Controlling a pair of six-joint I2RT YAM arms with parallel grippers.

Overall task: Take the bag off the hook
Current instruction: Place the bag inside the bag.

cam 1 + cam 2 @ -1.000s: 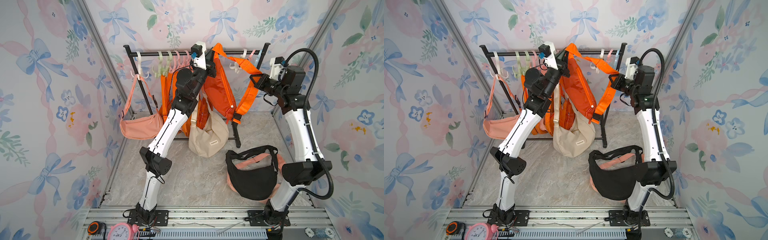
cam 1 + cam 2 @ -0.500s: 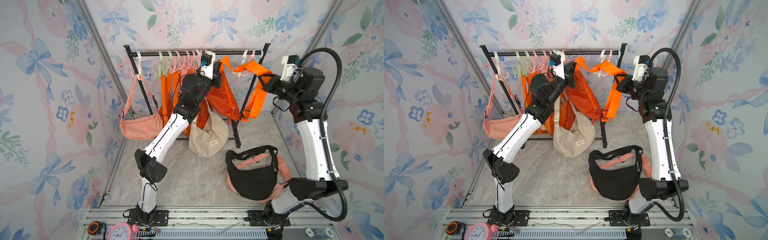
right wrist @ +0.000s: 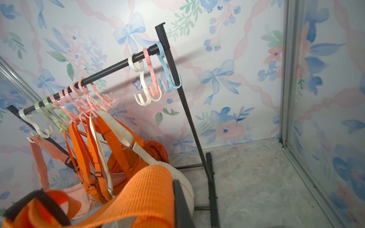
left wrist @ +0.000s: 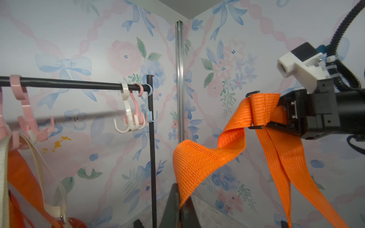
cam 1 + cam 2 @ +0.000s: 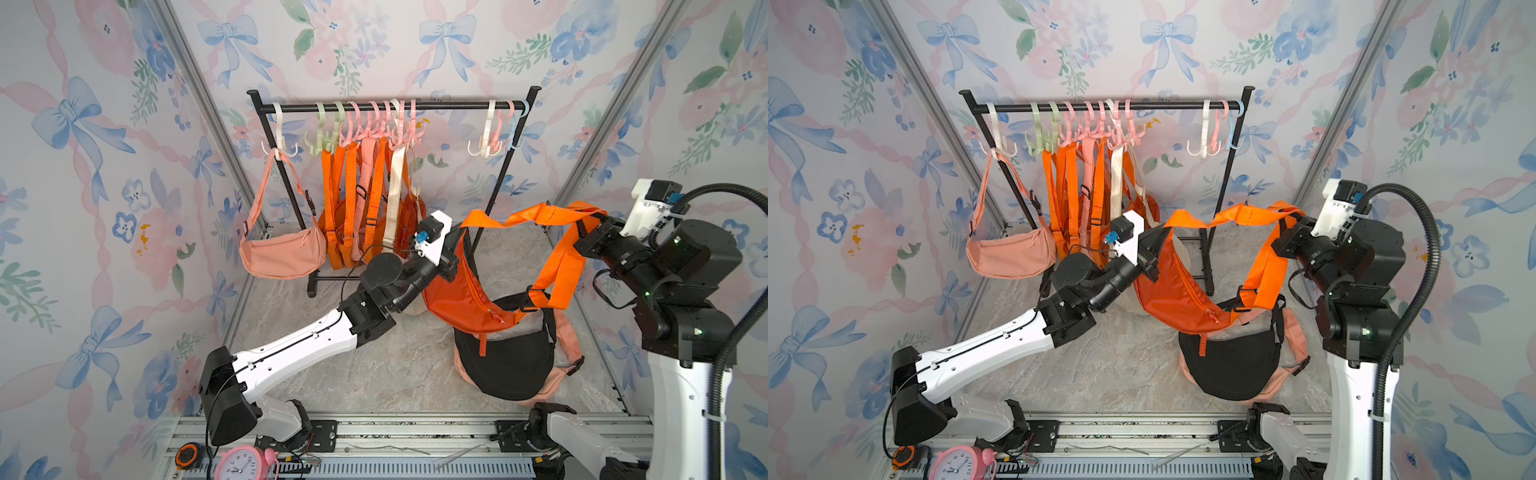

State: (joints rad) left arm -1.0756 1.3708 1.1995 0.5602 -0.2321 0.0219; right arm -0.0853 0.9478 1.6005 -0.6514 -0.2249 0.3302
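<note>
- Carried the orange bag down and away from the rail; now slung low, just above the black bag.
- Dropped the left gripper from rail height to low in front of the rack.
- Swung the right gripper outward, drawing the strap out between both grippers.
- Seemingly freed the end hooks of that strap.
</note>
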